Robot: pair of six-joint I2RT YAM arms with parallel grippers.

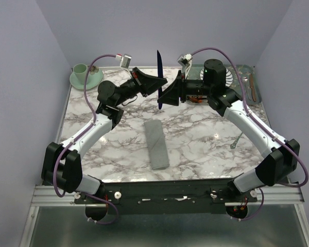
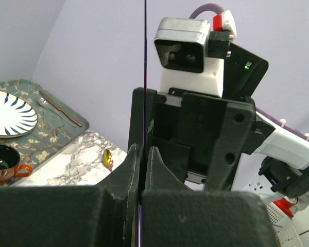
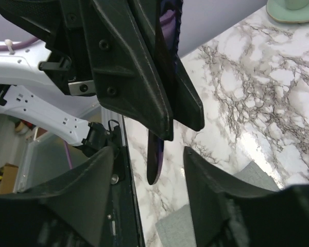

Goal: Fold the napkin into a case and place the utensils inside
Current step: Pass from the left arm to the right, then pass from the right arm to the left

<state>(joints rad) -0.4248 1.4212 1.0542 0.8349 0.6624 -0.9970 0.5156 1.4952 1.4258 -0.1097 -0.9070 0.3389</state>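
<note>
The napkin already lies folded as the case (image 1: 156,144), on the table below both grippers. The left gripper (image 1: 162,82) is clamped on the upright blue utensil (image 1: 158,72). The right gripper (image 3: 149,180) stands part-open around the utensil's lower end and, as far as the views show, grips nothing. The gold-bowled spoon (image 2: 108,158) lies on the table beyond it, so both utensils are yet to go in.

The table (image 1: 206,134) I work over is white marble with grey veins, glossy enough to throw small bright glints from overhead light toward 3 o'clock. Plain pale lavender walls close it in on three sides: the back wall (image 1: 159,25) at 12 o'clock, the left wall (image 1: 20,77) at 9 o'clock and the right wall (image 1: 293,51) at 3 o'clock, all matte and evenly lit. At 6 o'clock a ribbed aluminium rail (image 1: 41,194) runs along the table's near edge, and below it lies a dull grey-green surface (image 1: 159,231).
</note>
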